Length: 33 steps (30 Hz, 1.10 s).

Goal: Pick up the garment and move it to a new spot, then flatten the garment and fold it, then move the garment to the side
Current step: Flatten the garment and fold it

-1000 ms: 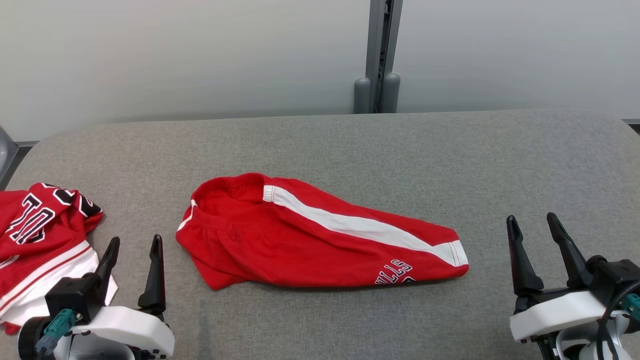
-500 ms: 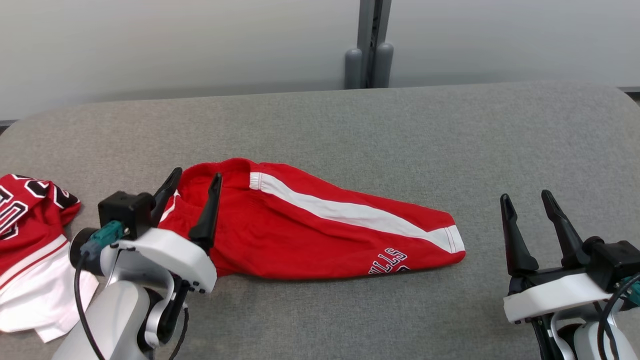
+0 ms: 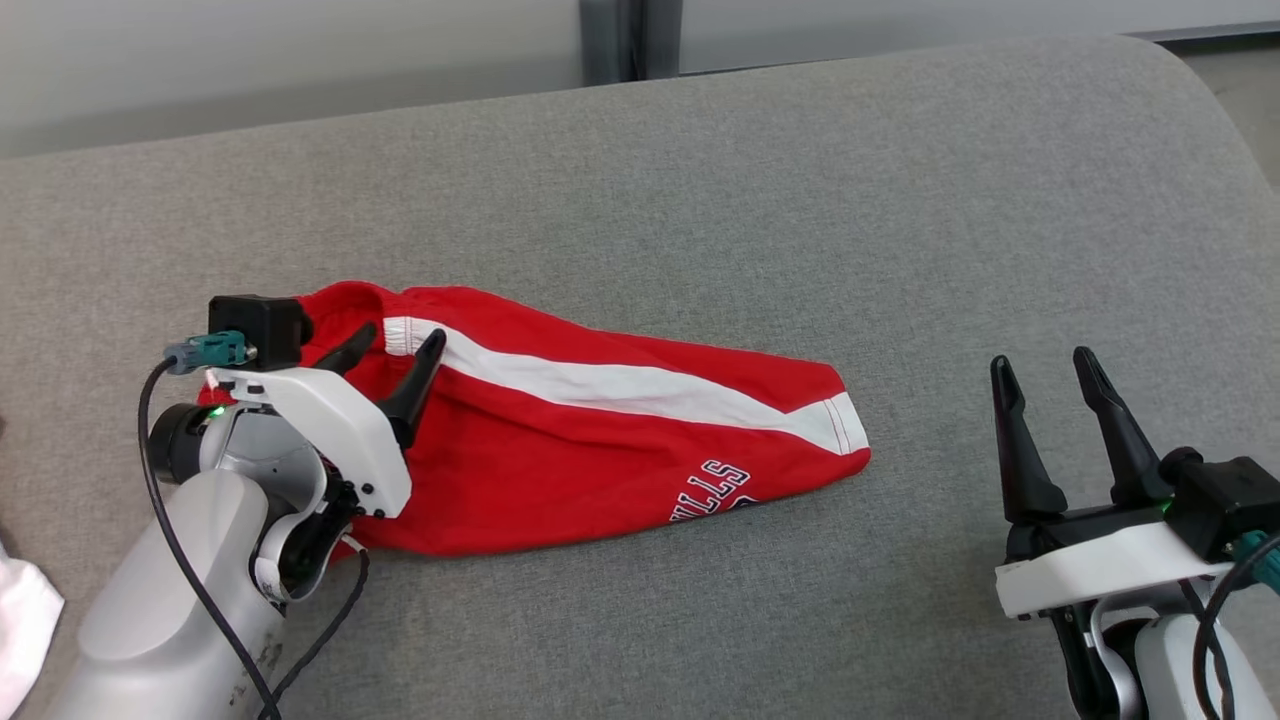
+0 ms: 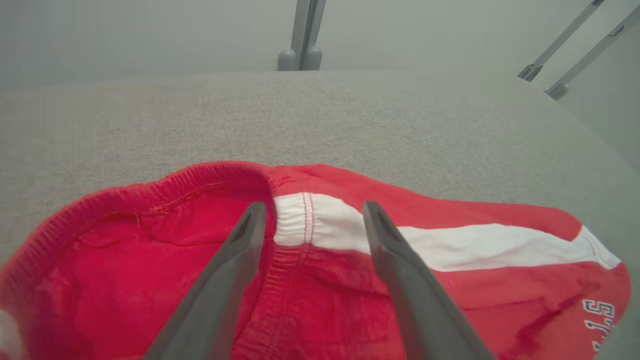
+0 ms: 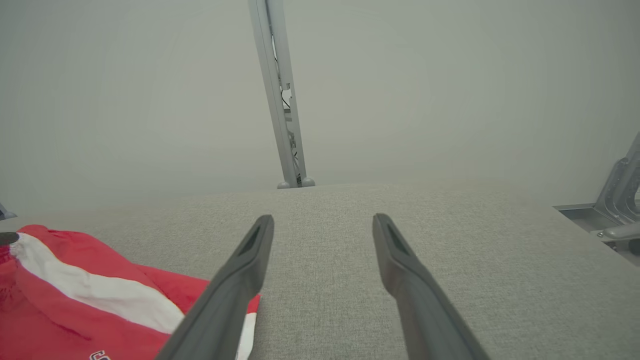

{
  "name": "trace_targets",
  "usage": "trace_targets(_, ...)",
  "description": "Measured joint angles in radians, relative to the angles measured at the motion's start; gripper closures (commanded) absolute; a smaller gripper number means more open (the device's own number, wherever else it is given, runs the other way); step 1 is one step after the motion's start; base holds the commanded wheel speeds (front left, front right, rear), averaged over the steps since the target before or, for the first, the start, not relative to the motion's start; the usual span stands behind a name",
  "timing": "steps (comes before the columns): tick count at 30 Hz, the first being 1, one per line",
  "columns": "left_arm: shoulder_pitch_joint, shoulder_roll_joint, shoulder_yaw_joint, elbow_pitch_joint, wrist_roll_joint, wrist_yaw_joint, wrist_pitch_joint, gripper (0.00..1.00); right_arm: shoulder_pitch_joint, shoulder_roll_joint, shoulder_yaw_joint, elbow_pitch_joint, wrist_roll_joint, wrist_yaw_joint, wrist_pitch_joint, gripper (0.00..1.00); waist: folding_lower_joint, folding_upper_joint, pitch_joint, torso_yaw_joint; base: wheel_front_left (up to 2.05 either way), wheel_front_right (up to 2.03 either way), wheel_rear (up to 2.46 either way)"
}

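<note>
The garment [image 3: 600, 440] is a pair of red shorts with a white side stripe, lying folded lengthwise on the grey padded table [image 3: 700, 180], waistband to the left. My left gripper [image 3: 400, 345] hovers open over the waistband end, its fingers astride the stripe's top end. In the left wrist view the left gripper [image 4: 310, 210] frames the white stripe at the waistband of the shorts [image 4: 450, 280]. My right gripper [image 3: 1040, 365] stands open over bare table, to the right of the leg hem. The right wrist view has that gripper [image 5: 322, 222] open, with the shorts [image 5: 75, 300] at lower left.
A scrap of white cloth [image 3: 25, 620] lies at the left edge of the head view. A grey post [image 3: 615, 35] rises behind the table's far edge. The table's rounded right corner [image 3: 1190, 70] falls away to the floor.
My left arm has reached forward and right from beside the jersey to over the shorts' waistband. The camera has tilted down and right, shifting the whole scene. My right gripper has moved slightly and come down a little.
</note>
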Motion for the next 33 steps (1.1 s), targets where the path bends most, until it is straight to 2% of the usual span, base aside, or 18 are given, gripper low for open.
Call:
trace_targets(5, -0.024, 0.001, 0.002, 0.061, -0.028, -0.034, 0.024, 0.0, -0.009, -0.001, 0.001, 0.014, 0.007, 0.0, -0.011, 0.0, 0.0, 0.0, 0.022, -0.017, 0.0, 0.0, 0.0)
trace_targets(6, -0.026, 0.001, 0.0, 0.068, -0.03, -0.038, 0.029, 0.2, -0.01, -0.001, 0.002, 0.018, 0.007, 0.0, -0.013, 0.0, 0.0, 0.0, 0.024, -0.018, 0.0, 0.0, 0.0)
trace_targets(7, -0.031, 0.0, -0.001, 0.073, -0.03, -0.041, 0.029, 0.2, -0.01, -0.001, 0.003, 0.022, 0.007, 0.0, -0.013, 0.0, 0.0, 0.0, 0.026, -0.017, 0.0, 0.0, 0.0)
trace_targets(8, -0.038, 0.0, -0.001, 0.076, -0.03, -0.045, 0.024, 0.64, -0.013, -0.001, 0.007, 0.025, 0.007, 0.0, -0.013, 0.0, 0.0, 0.0, 0.028, -0.016, 0.0, 0.0, 0.0)
trace_targets(9, -0.043, 0.0, -0.001, 0.077, -0.03, -0.047, 0.022, 0.96, -0.015, 0.0, 0.012, 0.027, 0.008, 0.0, -0.013, 0.0, 0.0, 0.0, 0.029, -0.015, 0.0, 0.0, 0.0)
trace_targets(10, -0.044, 0.001, -0.002, 0.079, -0.03, -0.047, 0.021, 1.0, -0.016, -0.001, 0.019, 0.03, 0.008, 0.0, -0.013, 0.0, 0.0, 0.0, 0.031, -0.013, 0.0, 0.0, 0.0)
trace_targets(19, -0.06, -0.001, -0.019, 0.069, -0.005, -0.046, -0.018, 1.0, -0.02, 0.0, 0.105, 0.113, 0.038, 0.0, 0.0, 0.0, 0.0, 0.0, 0.057, 0.018, 0.0, 0.0, 0.0)
trace_targets(30, -0.08, -0.02, -0.036, 0.06, 0.006, -0.046, -0.049, 1.0, -0.14, 0.0, 0.197, 0.342, 0.082, 0.0, 0.0, 0.0, 0.0, 0.0, 0.097, 0.059, 0.0, 0.0, 0.0)
trace_targets(31, -0.08, -0.021, -0.036, 0.061, 0.006, -0.047, -0.05, 1.0, -0.146, 0.001, 0.201, 0.355, 0.086, 0.0, 0.0, 0.34, 0.0, 0.0, 0.1, 0.062, 0.0, 0.0, 0.0)
trace_targets(33, -0.081, -0.023, -0.038, 0.064, 0.006, -0.047, -0.059, 1.0, -0.162, 0.0, 0.206, 0.375, 0.09, 0.0, -0.002, 0.8, 0.0, 0.0, 0.104, 0.067, 0.0, 0.0, 0.0)
